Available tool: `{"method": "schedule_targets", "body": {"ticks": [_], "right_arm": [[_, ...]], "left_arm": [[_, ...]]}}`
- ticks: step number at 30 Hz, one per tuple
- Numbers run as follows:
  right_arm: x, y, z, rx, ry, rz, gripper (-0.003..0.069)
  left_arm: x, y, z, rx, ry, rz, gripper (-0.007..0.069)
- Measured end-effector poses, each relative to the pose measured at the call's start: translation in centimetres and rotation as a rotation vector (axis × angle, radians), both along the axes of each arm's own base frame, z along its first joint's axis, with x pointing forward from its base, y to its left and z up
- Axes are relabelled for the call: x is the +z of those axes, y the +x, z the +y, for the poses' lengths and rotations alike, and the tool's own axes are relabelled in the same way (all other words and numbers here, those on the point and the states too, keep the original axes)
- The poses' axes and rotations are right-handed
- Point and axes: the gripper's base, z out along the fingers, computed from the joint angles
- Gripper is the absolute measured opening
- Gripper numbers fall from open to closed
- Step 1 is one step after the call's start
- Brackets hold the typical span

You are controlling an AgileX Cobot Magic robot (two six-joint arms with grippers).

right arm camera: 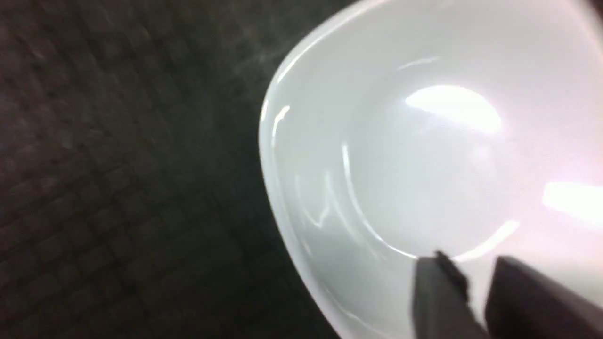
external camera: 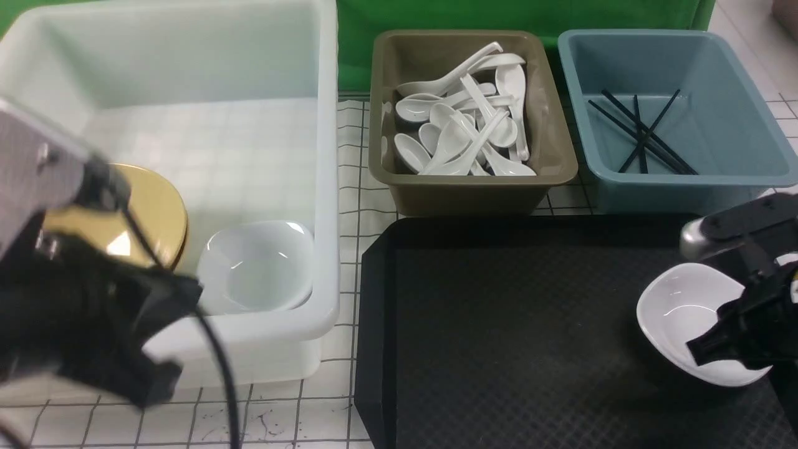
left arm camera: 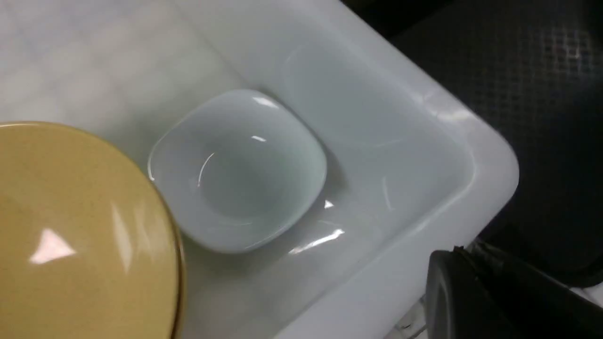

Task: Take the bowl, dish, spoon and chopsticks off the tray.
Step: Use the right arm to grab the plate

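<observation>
Step in hand: moving the dish further in on the tray. It sits at the tray's right edge, the only piece I see on the tray. The bowl and a second white dish lie side by side in the white tub, well apart from it. My right pincer is at the dish's near rim, jaws close together, one finger over the inner wall. The wrist view is smeared, so I cannot tell whether the rim is pinched between them. My left pincer is closed on nothing and hangs by the tub's near side. Note for the grip: the dish is glazed and slick with a thin rim. I judge the rim must seat deep between the pads before any lift, followed by a short level move inward over the tray. Risks: the dish pivots about a shallow pinch, or lands on the tray's edge. Aim for bare tray floor, in from the right edge.
</observation>
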Motion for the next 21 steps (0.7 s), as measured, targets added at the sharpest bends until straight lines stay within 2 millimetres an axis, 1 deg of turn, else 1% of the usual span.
{"method": "schedule_targets", "body": {"ticks": [2,3,5,7,8,9,10,11,13,16,17,18,20,21], "right_arm": [[-0.9,0.5,0.4,-0.003,0.034,0.016,0.0069],[-1.8,0.9,0.9,-0.011,0.077,0.033,0.0044],[-2.6,1.4,1.9,0.004,0.151,0.04,0.0036],[-2.9,1.6,2.6,0.01,0.196,0.04,0.0035],[-2.9,1.8,3.2,0.019,0.231,0.037,0.0035],[-2.6,2.0,4.3,0.057,0.274,0.032,0.0035],[-2.4,2.1,4.7,0.08,0.286,0.031,0.0035],[-1.7,2.5,5.3,0.113,0.302,0.022,0.0035],[-0.6,3.1,5.5,0.143,0.306,0.012,0.0036],[0.8,3.7,5.1,0.18,0.274,0.029,0.0055],[1.4,4.0,4.2,0.178,0.232,0.065,0.009],[1.5,4.1,3.5,0.164,0.198,0.082,0.0124],[1.3,4.2,1.6,0.113,0.132,0.104,0.0219],[1.2,4.2,1.4,0.108,0.128,0.104,0.0229]], "left_arm": [[-0.4,-0.8,0.5,0.006,0.024,-0.05,-0.0006],[-0.7,-1.5,1.0,0.021,0.028,-0.11,-0.0006],[-0.8,-2.3,1.7,0.044,0.026,-0.183,-0.0006],[-0.8,-2.6,1.9,0.052,0.026,-0.218,-0.0006],[-0.8,-2.9,2.1,0.059,0.024,-0.25,-0.0006],[-0.8,-3.3,2.5,0.066,0.026,-0.3,-0.0006],[-0.7,-3.5,2.6,0.068,0.028,-0.324,-0.0006],[-0.6,-3.8,2.8,0.069,0.026,-0.357,-0.0006],[-0.7,-4.1,2.9,0.071,0.026,-0.377,-0.0006],[-0.8,-4.4,3.1,0.076,0.017,-0.387,-0.0006],[-1.0,-4.5,3.1,0.084,0.005,-0.382,-0.0006],[-1.0,-4.5,3.1,0.087,0.0,-0.381,-0.0006],[-1.3,-4.5,3.1,0.094,-0.014,-0.38,-0.0006],[-1.3,-4.4,3.1,0.095,-0.016,-0.38,-0.0006]]}}
